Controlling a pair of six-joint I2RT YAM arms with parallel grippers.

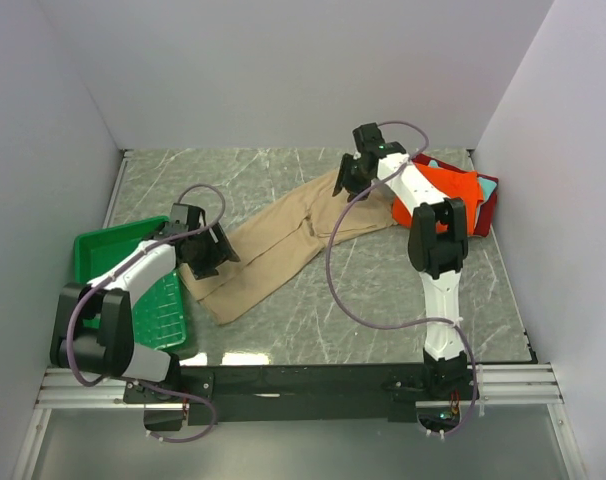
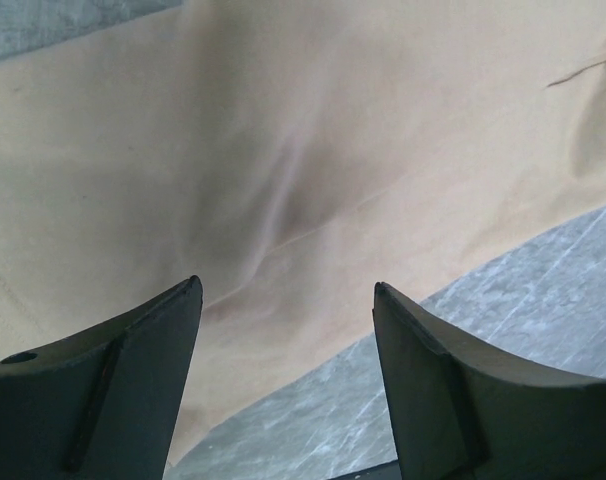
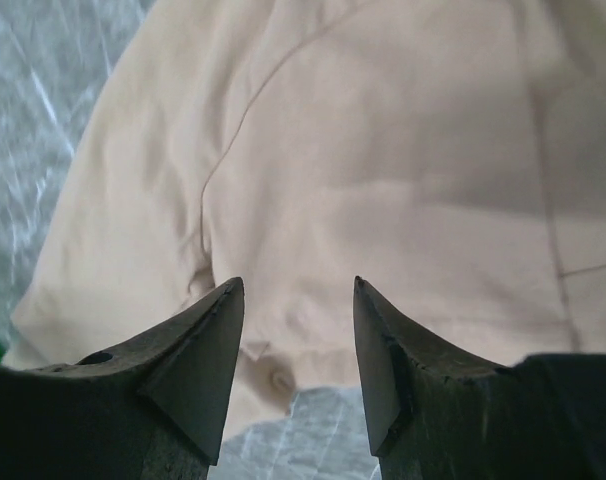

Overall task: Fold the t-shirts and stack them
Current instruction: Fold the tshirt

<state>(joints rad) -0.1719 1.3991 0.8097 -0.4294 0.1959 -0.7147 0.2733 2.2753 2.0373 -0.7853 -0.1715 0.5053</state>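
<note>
**Tan trousers spread between two open grippers**

A large plain pair of tan cloth trousers lies loosely spread and creased on the grey marbled table (image 1: 383,290), running as a slanted band across its middle. White walls close the table in on three sides. The right arm's purple-grey cable (image 1: 330,270) loops down past the tan trousers' near edge and crosses one corner of the cloth. The white right arm itself reaches over the pile beside the tan trousers' far end and hides part of it.

That pile touches the tan trousers' far end. A bright orange folded shirt (image 1: 453,188) is uppermost, a dark red one (image 1: 489,215) shows beneath it on the side away from the tan trousers, and a thin strip of teal cloth (image 1: 483,181) peeks out at its far edge. A green plastic tray (image 1: 91,248) with a gridded floor sits just beside the tan trousers' near end. The left arm passes over it, and the uncovered part shows only bare grid.

The left gripper (image 1: 211,250) hangs over the tan trousers' near end, its jaws standing wide apart with nothing between them. Its wrist view shows smooth tan cloth and the hem edge against the table beyond the dark fingertips (image 2: 173,310). The right gripper (image 1: 351,178) is over the tan trousers' far end, its jaws moderately apart and gripping nothing. Its wrist view shows a curved seam below. Whether either gripper's tips touch the cloth cannot be told.
</note>
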